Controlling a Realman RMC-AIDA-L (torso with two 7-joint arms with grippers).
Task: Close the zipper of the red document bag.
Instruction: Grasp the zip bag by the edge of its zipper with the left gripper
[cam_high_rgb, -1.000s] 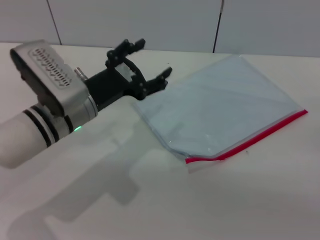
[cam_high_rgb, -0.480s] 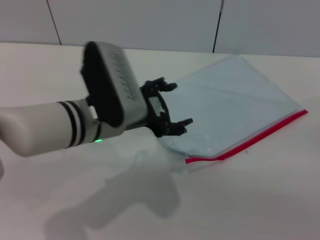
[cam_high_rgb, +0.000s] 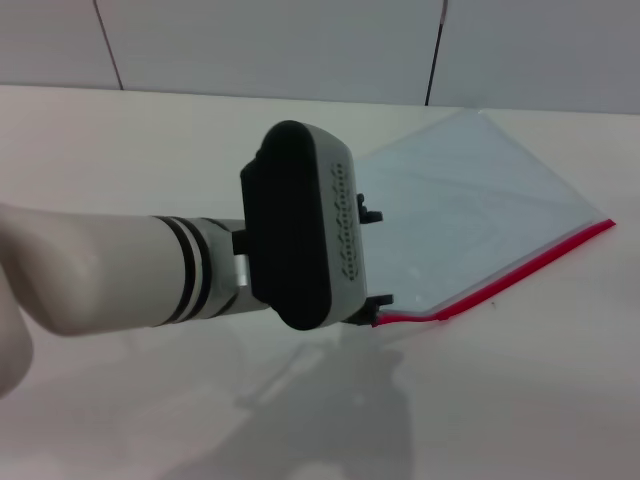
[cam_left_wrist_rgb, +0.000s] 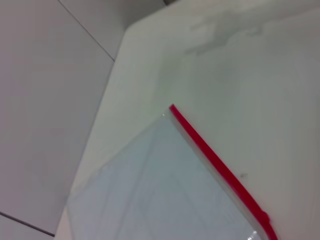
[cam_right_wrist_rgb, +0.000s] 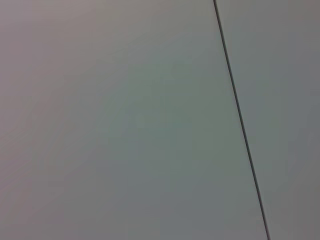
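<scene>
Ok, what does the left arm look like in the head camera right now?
The left arm is a pale, rounded tube ringed by two black bands. At its wrist sits a rounded silver and black block with a row of small holes. Black tips of the left gripper show past it.

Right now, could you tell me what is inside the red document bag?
Through the translucent red document bag only the white table shows; nothing appears inside. The left gripper and its wrist cover the bag's near-left corner.

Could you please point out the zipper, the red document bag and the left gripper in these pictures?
zipper (cam_high_rgb: 520, 272): head view, midway along the red strip.
red document bag (cam_high_rgb: 470, 215): head view, centre of the translucent panel.
left gripper (cam_high_rgb: 372, 258): head view, between the fingertips beside the wrist housing.
</scene>
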